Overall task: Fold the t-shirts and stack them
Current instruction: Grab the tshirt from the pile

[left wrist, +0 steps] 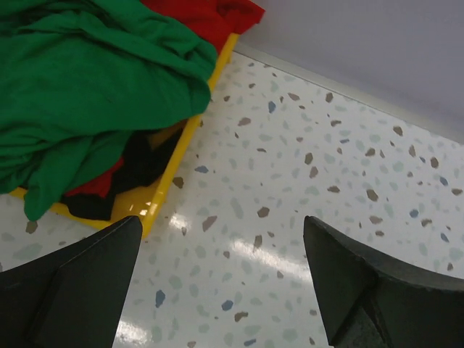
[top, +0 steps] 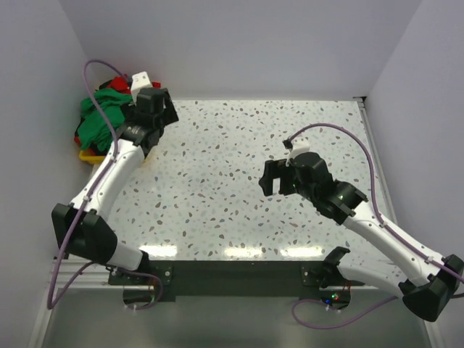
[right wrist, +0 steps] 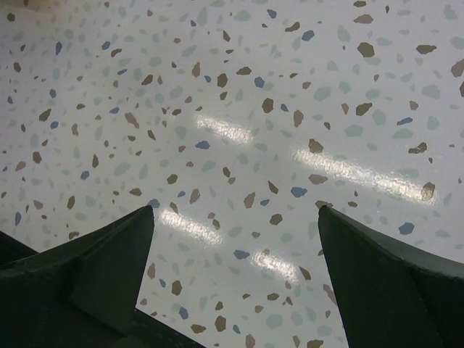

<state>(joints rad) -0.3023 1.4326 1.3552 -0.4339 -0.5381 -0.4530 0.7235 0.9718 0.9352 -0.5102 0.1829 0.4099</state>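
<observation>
Nearest, lower right of the top view: my right pincer (top: 275, 178), fingers spread with nothing between them, hanging over the middle of the speckled table (top: 217, 210). I judge it is parked there to be ready once a shirt is laid down. Next, the table itself: no shirt lies spread on it, so by my reckoning folding has not begun. Further, upper left of the top view: my left pincer (top: 161, 109), likewise spread and empty, poised just beside the yellow tray (left wrist: 183, 156). Its wrist view takes in the tray's corner, a stance that suits reaching in for a first garment. Farthest, in the upper left corner against the wall: the t-shirts (top: 101, 116), a loose heap in the tray. Green shirt (left wrist: 87, 80) on top, spilling over the rim; red shirt (left wrist: 210, 18) behind it; black garment (left wrist: 141, 163) underneath. None is folded or stacked.
</observation>
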